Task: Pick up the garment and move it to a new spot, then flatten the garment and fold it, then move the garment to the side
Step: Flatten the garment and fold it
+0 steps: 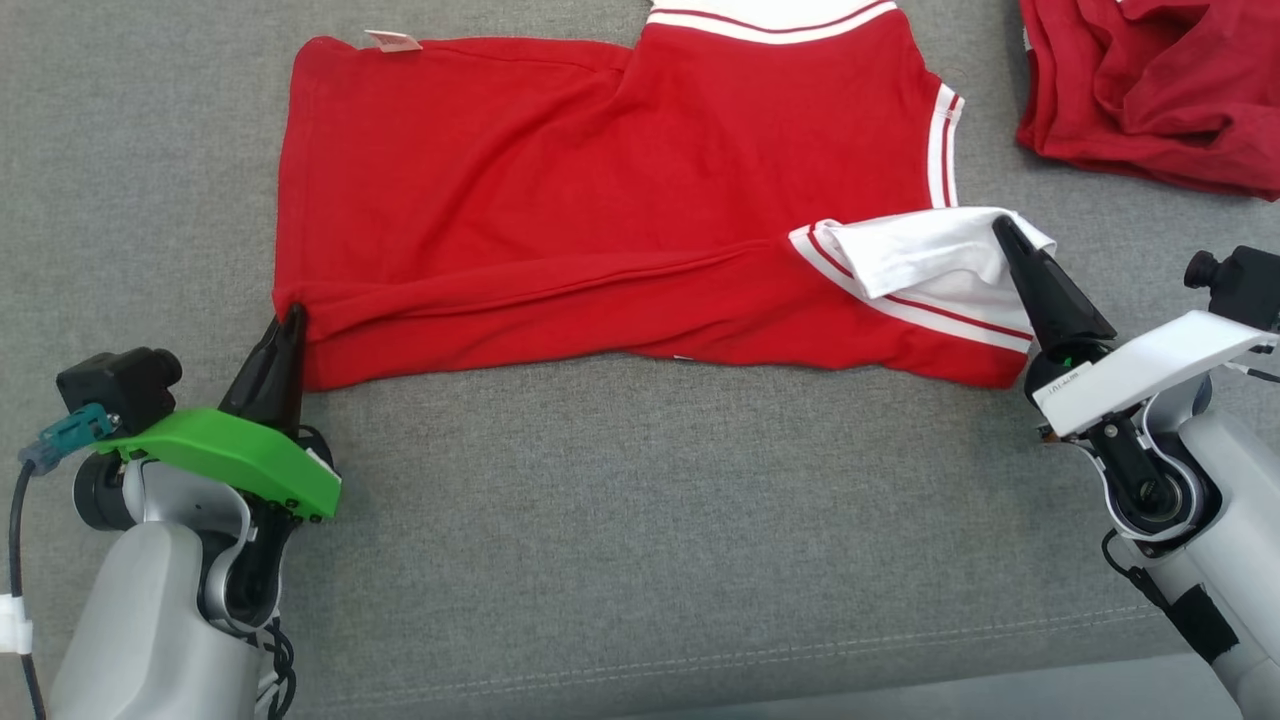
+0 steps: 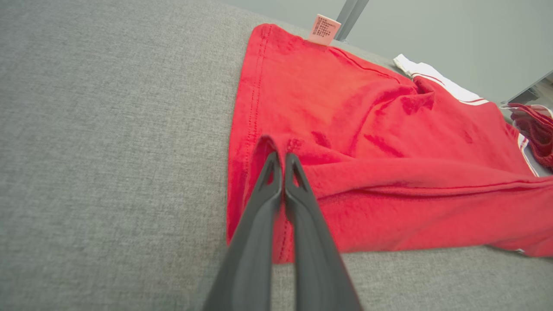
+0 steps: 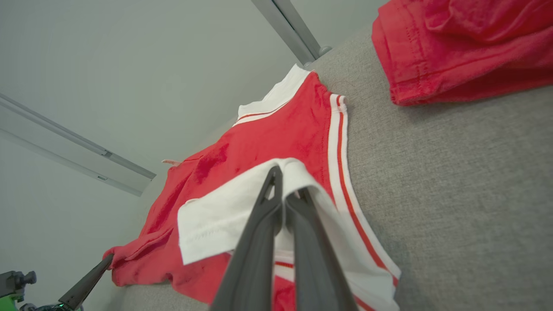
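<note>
Clenched on the red garment [image 1: 600, 200], spread across the grey cushion [image 1: 650, 520]: left gripper [image 1: 293, 318] at the hem corner [image 2: 264, 141], right gripper [image 1: 1002, 228] at the white flap [image 1: 930, 255], seemingly thin bites, so liable to slip under uneven pull.

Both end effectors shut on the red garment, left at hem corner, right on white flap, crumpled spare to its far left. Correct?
Wrong side: the head view shows the crumpled spare at the red garment's far right. The left end effector at the hem corner and right end effector on the white flap are both shut.
</note>
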Robot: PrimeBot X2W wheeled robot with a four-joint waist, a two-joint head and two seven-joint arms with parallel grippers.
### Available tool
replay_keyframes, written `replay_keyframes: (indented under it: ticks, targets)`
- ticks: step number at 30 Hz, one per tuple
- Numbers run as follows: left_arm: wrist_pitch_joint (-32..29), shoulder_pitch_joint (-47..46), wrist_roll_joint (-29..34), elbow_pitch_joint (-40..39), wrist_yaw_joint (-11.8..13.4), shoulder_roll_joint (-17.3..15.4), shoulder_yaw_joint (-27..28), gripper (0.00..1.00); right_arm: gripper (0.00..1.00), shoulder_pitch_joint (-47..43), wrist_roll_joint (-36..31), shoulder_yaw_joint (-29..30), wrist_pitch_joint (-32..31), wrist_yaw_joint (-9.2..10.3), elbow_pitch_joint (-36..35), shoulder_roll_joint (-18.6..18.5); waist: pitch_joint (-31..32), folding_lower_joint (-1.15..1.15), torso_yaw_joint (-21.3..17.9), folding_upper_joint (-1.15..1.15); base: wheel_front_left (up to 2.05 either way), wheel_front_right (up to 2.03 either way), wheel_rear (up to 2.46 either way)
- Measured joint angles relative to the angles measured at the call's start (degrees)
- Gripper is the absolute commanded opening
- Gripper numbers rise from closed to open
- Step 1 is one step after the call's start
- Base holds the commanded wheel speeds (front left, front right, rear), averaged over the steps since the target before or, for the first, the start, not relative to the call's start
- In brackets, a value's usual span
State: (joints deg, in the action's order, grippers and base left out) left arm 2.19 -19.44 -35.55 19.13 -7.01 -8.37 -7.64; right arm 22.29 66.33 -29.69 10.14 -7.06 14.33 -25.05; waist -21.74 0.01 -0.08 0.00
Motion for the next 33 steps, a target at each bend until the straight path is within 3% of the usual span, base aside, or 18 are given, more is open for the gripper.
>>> replay_keyframes:
  ticks: [16,17,18,19,20,21,33]
  targets:
    - [-0.03,-5.62,0.0,4.44,-0.03,-0.08,-0.94,0.0,0.02,5.02,0.05,-2.41,1.27,0.0,4.82,1.55,-1.59,0.0,0.01,0.0,0.0,0.0,0.0]
    - [0.16,-5.87,0.0,4.66,-0.03,-0.11,-1.08,0.03,0.15,5.39,-0.01,-2.52,1.29,0.0,5.24,1.59,-1.65,-0.01,-0.03,0.0,0.0,0.0,0.0]
    - [0.37,-6.16,0.0,4.86,-0.03,-0.11,-1.24,0.19,0.34,5.68,-0.03,-2.58,1.46,0.0,5.6,1.63,-1.72,-0.01,-0.08,0.0,0.0,0.0,0.0]
    - [0.37,-6.44,0.0,5.1,-0.03,-0.12,-1.37,0.29,0.42,5.94,-0.09,-2.68,1.47,0.0,5.98,1.69,-1.77,0.0,-0.11,0.0,0.0,0.0,0.0]
    - [0.38,-6.66,0.0,5.47,-0.03,-0.13,-1.47,0.42,0.62,6.21,-0.13,-2.86,1.55,0.0,6.32,1.8,-1.81,-0.01,-0.14,0.0,0.0,0.0,0.0]
    - [0.4,-6.85,0.0,5.93,-0.03,-0.13,-1.58,1.0,1.0,6.54,-0.24,-2.98,1.8,0.0,6.5,1.93,-1.84,0.0,-0.17,0.0,0.0,0.0,0.0]
    - [4.27,-7.83,0.26,8.26,-0.05,-0.13,-2.27,1.0,1.0,8.26,-0.27,-4.0,3.46,0.0,8.46,3.45,-0.09,0.0,-0.19,0.0,0.0,0.0,0.0]
